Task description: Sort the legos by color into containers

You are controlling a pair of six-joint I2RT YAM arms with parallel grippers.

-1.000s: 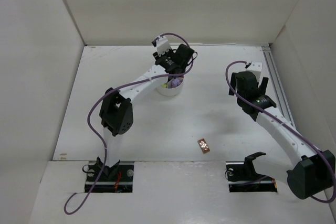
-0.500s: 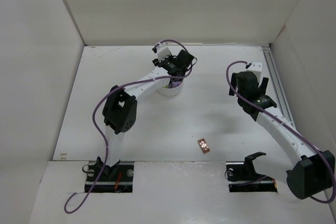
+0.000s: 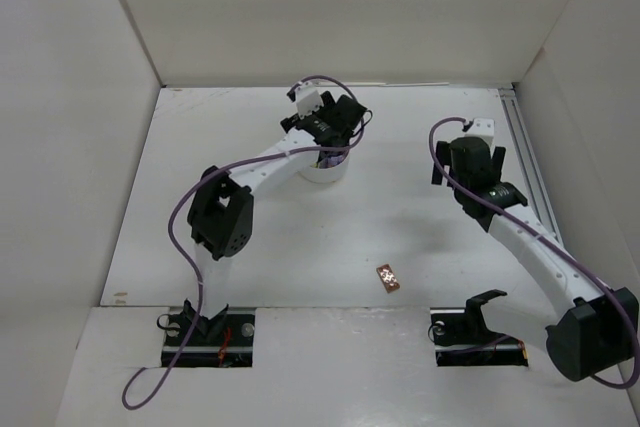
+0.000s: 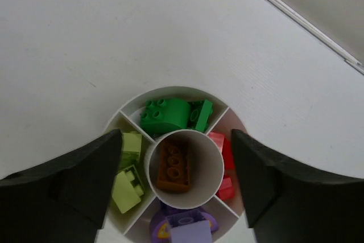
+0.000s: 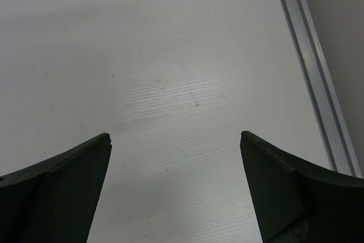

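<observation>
Left gripper [image 4: 175, 136] hangs directly above the white dish [image 4: 170, 90], which stands toward the far edge of the tabletop [image 3: 300, 247]. Its fingers [image 4: 85, 180] stand moderately apart on either side of the central cup [image 4: 207, 169] and hold nothing. An orange-brown brick [image 4: 173, 166] lies in that cup. Green bricks [image 4: 168, 116], red bricks [image 4: 226, 157], yellow-green bricks [image 4: 128, 180] and purple bricks [image 4: 182, 229] occupy separate wedges around it. Right gripper [image 5: 176, 135] is spread wide and empty over bare tabletop beside the right-edge rail [image 5: 315, 66]. One loose brick [image 3: 388, 277], brownish, lies unsorted close to the near edge, between the two arm bases, its long axis running diagonally from far-left to near-right. It sits well toward the near edge from both grippers, and the right one appears somewhat nearer. Judgement: whichever arm goes must draw back toward its base and set its fingers across the brick's short axis. There is open room on all sides of the brick, least on the near side.
</observation>
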